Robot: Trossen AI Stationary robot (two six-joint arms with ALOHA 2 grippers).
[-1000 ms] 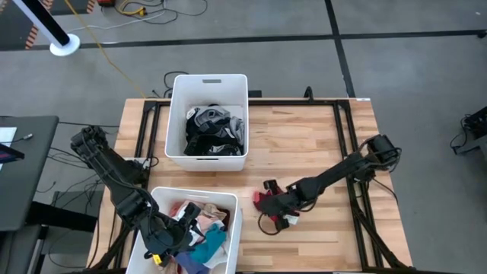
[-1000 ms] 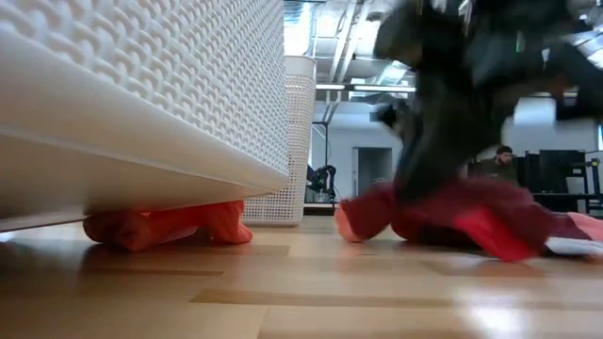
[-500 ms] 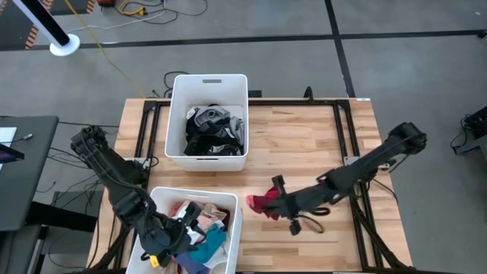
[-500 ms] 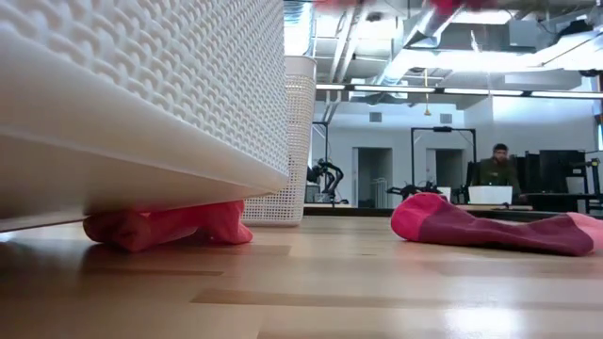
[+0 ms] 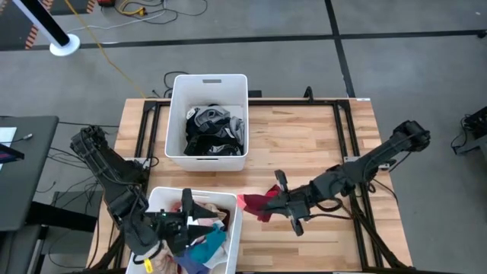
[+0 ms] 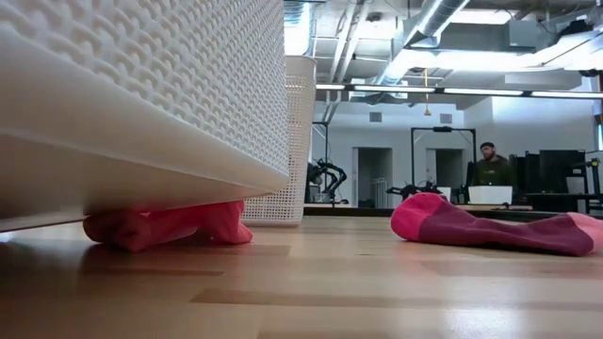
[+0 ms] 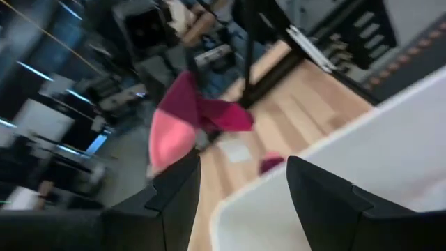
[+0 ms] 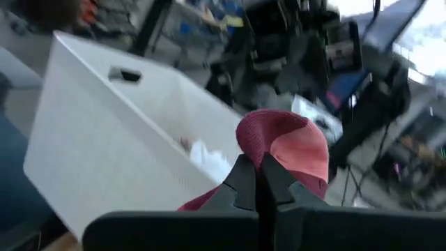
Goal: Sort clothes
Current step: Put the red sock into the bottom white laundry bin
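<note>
My right gripper [image 5: 268, 202] is shut on a maroon sock with a pink end [image 5: 251, 204], held in the air just right of the near white bin [image 5: 237, 228]. That bin holds pink, teal and white clothes [image 5: 205, 228]. My left gripper [image 5: 186, 217] is open and empty above those clothes, and the left wrist view [image 7: 244, 164] looks out at the held sock [image 7: 185, 122]. A second maroon and pink sock [image 6: 480, 226] lies flat on the table. A pink garment [image 6: 165, 226] lies at the near bin's base, partly under it. My right gripper pinches the sock's maroon part [image 8: 240, 139], right beside its pink end [image 8: 300, 150], between its two fingers. The fingers come roughly level from the table's right side. The sock is lifted clear of the table, and its pink end sticks out past the fingertips.
The far white bin [image 5: 208, 78] holds black, grey and white clothes [image 5: 214, 131]. The wooden table top [image 5: 304, 137] is bare at the far right. A person sits in the room behind the table [image 6: 490, 165].
My right gripper has risen off the table with the maroon sock. The sock is lifted clear; the second sock has stayed on the table. My left gripper has shifted slightly above the near bin.
</note>
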